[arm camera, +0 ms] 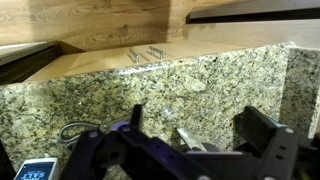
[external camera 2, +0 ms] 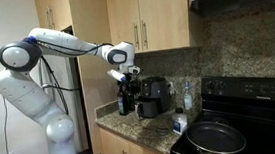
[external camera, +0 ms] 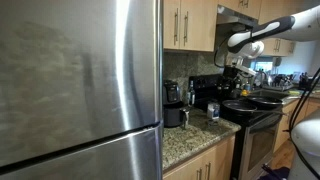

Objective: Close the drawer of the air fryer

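The air fryer (external camera: 172, 96) is a small black upright appliance on the granite counter beside the fridge; it also shows in an exterior view (external camera 2: 156, 89). Its dark rounded drawer (external camera: 175, 117) sticks out at the base, toward the counter's front (external camera 2: 147, 109). My gripper (external camera 2: 126, 80) hangs above the counter, just beside the air fryer and apart from it; it also shows in an exterior view (external camera: 231, 70). In the wrist view the gripper (arm camera: 198, 132) is open and empty, facing the granite counter. The air fryer is partly in the wrist view.
A steel fridge (external camera: 80, 80) fills the near side. A black stove (external camera 2: 247, 128) with pans (external camera 2: 213, 137) stands past the air fryer. A small blue-and-white container (external camera 2: 179, 125) sits on the counter (external camera 2: 147, 131). Wooden cabinets (external camera 2: 138, 22) hang overhead.
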`<move>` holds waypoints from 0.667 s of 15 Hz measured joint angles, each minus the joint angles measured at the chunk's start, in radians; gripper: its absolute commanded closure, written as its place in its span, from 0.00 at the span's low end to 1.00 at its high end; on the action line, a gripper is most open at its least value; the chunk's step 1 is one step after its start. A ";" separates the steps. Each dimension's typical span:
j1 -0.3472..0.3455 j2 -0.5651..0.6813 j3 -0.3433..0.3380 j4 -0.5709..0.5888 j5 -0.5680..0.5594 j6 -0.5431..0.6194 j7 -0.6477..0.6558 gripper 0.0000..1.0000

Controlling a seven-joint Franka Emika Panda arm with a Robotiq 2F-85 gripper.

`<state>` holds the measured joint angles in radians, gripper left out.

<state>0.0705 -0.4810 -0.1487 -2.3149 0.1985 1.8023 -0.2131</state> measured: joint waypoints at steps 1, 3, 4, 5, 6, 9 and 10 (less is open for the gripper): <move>0.000 0.000 0.000 0.000 0.000 0.000 0.000 0.00; 0.000 0.000 0.000 0.000 0.000 0.000 0.000 0.00; 0.000 0.000 0.000 0.000 0.000 0.000 0.000 0.00; -0.001 0.000 0.002 0.000 0.000 0.000 0.000 0.00; -0.004 0.002 0.003 0.000 0.000 0.001 0.007 0.00; -0.006 0.081 0.000 0.012 0.026 0.016 0.006 0.00; -0.003 0.137 0.000 0.021 0.046 0.037 -0.012 0.00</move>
<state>0.0674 -0.3445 -0.1482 -2.2936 0.2441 1.8396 -0.2251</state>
